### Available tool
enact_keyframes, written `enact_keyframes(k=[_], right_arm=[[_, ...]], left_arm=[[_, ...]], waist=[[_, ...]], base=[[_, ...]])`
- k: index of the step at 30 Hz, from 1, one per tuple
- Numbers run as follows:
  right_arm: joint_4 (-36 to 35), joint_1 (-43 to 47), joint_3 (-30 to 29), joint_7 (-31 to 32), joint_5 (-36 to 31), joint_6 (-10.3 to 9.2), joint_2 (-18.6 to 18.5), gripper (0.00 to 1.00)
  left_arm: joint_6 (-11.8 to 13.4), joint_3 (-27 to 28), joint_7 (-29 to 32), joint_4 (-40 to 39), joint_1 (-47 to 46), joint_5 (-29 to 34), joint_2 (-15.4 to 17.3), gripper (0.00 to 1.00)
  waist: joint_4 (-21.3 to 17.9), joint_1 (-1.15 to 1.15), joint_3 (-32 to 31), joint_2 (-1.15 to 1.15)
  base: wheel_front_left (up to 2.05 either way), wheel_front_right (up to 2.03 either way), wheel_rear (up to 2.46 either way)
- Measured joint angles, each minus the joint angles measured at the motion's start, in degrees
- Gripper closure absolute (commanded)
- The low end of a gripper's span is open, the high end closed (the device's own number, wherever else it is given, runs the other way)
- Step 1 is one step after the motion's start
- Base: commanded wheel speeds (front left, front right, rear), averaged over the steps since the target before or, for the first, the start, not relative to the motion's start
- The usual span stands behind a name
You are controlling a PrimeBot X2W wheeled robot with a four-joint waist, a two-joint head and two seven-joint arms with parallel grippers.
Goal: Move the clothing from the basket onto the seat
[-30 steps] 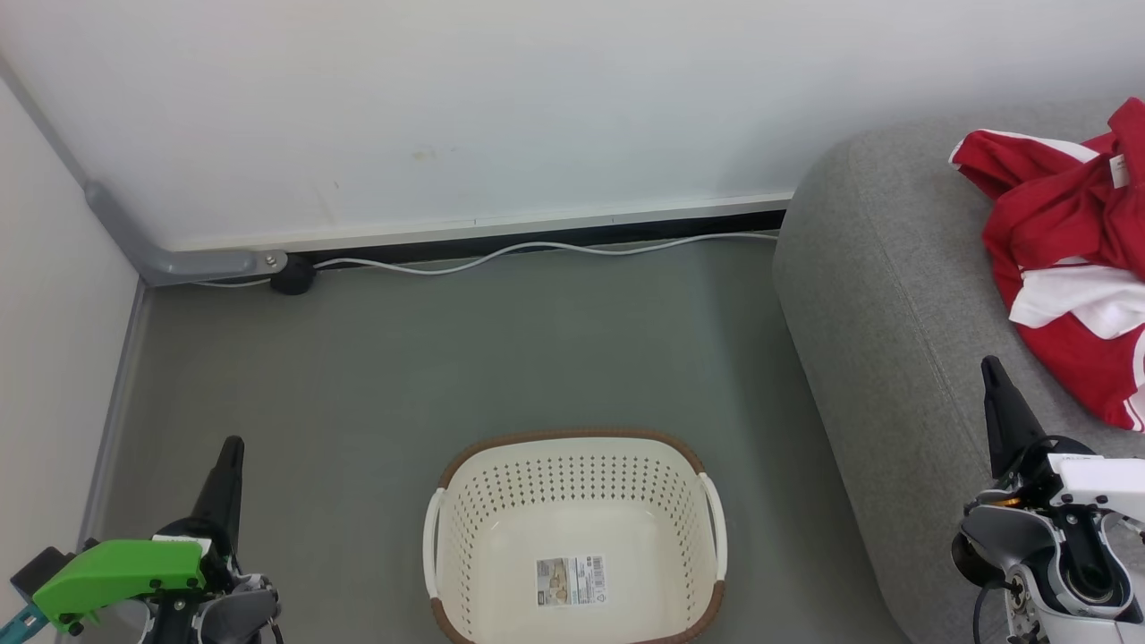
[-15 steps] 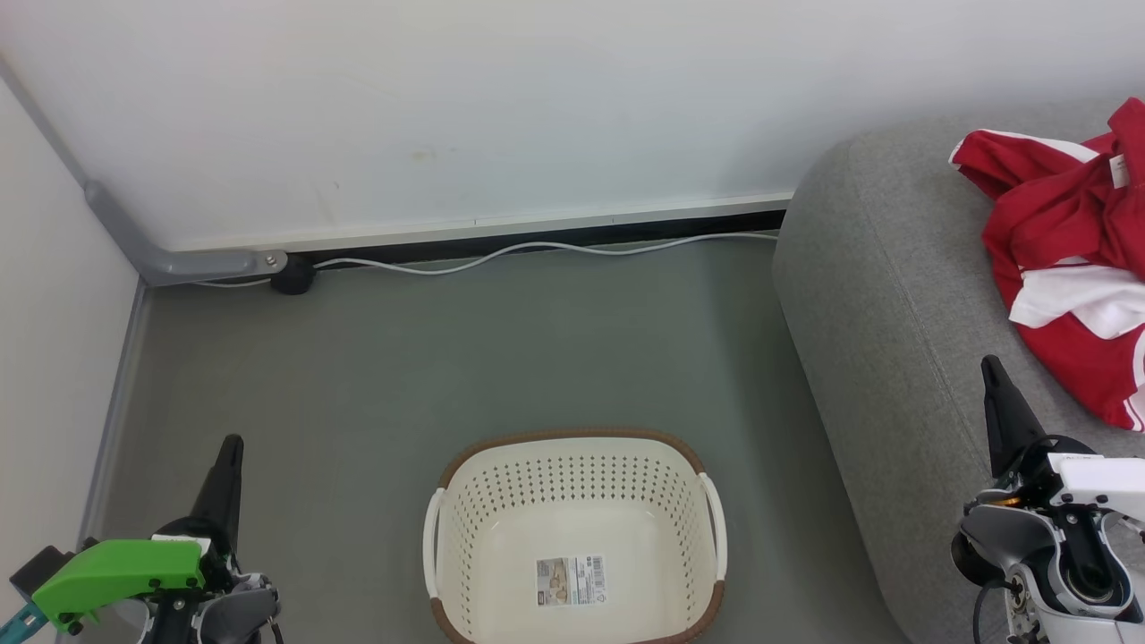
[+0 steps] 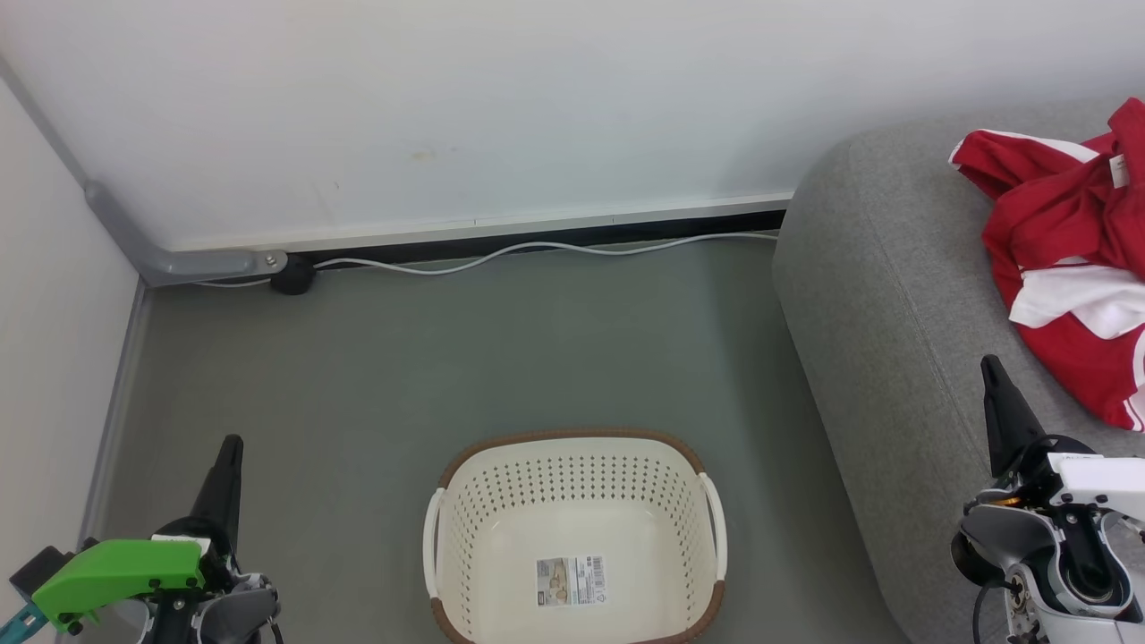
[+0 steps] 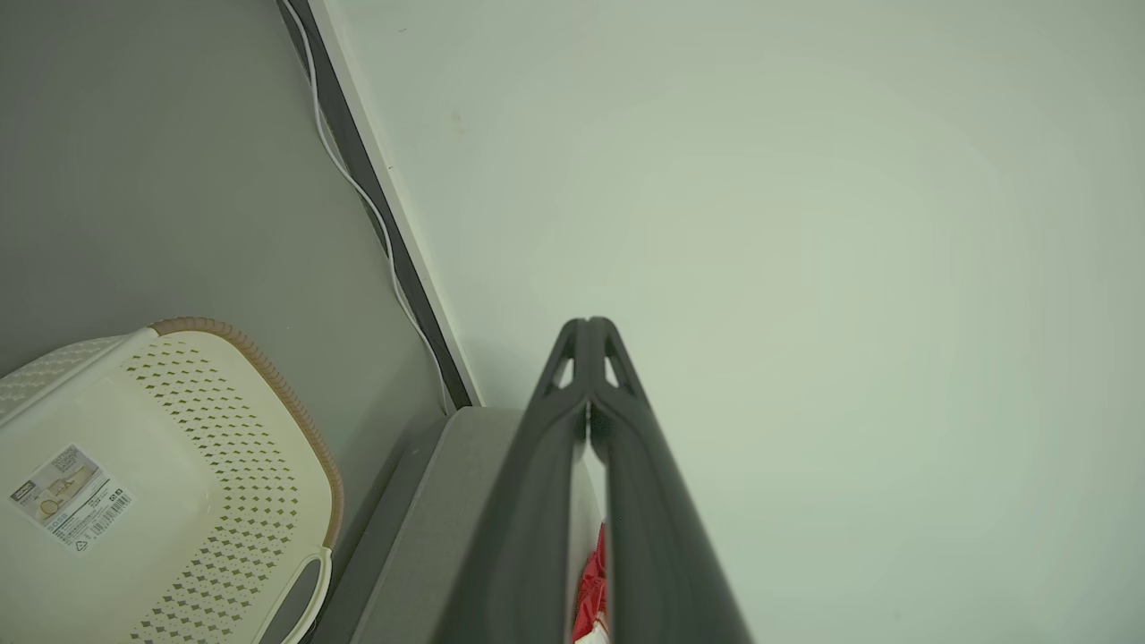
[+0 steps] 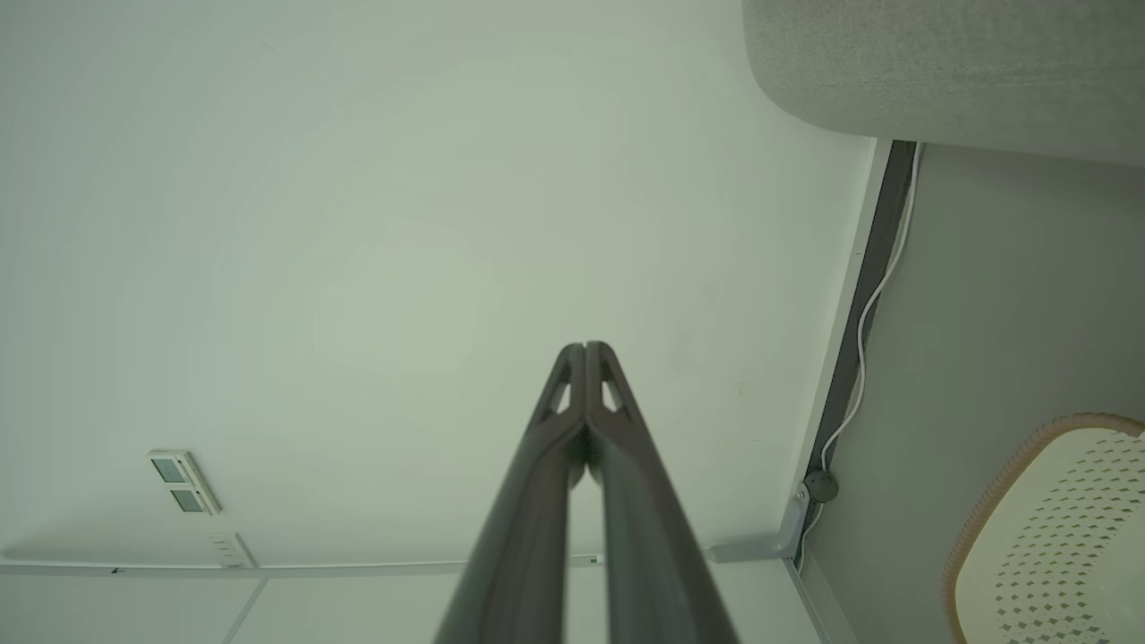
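The left gripper [image 3: 231,447] sits at the lower left of the head view. Its two dark fingers are pressed together into one narrow point and hold nothing. In the left wrist view the tips touch, with only a thin slit lower down, through which a sliver of red shows. A green housing [image 3: 116,572] sits on its wrist. The gripper hangs over the floor [image 3: 447,358], left of the basket [image 3: 555,436] and apart from it.

The right gripper [image 3: 991,376] is at the lower right, likewise closed tip to tip and empty. Its point lies over the front part of the seat [image 3: 877,295], near the lower edge of the clothing [image 3: 1064,224] but apart from it.

The basket stands upright on the floor between the two grippers, at the bottom centre of the head view. Its cream bottom is bare but for a paper sticker [image 3: 571,580]. It is near the seat's rounded end and not touching it.

The clothing lies on top of the seat as a crumpled red heap with white panels and a small white label [image 3: 1115,170]. The right edge of the head view cuts it off.

Behind all this rises a white wall [image 3: 447,107]. A white cable [image 3: 537,248] runs along its foot to a black puck [image 3: 292,277], beside a grey conduit [image 3: 170,264] in the corner. The right wrist view shows two small panels [image 5: 183,483] on the wall.
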Motion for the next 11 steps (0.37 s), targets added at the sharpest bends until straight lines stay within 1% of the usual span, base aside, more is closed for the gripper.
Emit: enact_keyframes(k=[11], right_arm=[[-0.02,0.0,0.04,0.0,0.0,0.0,0.0,1.0]], left_arm=[[0.0,0.01,0.01,0.03,-0.01,0.0,0.0,1.0]], waist=[[0.0,0.0,0.0,0.0]], base=[[0.0,0.0,0.0]])
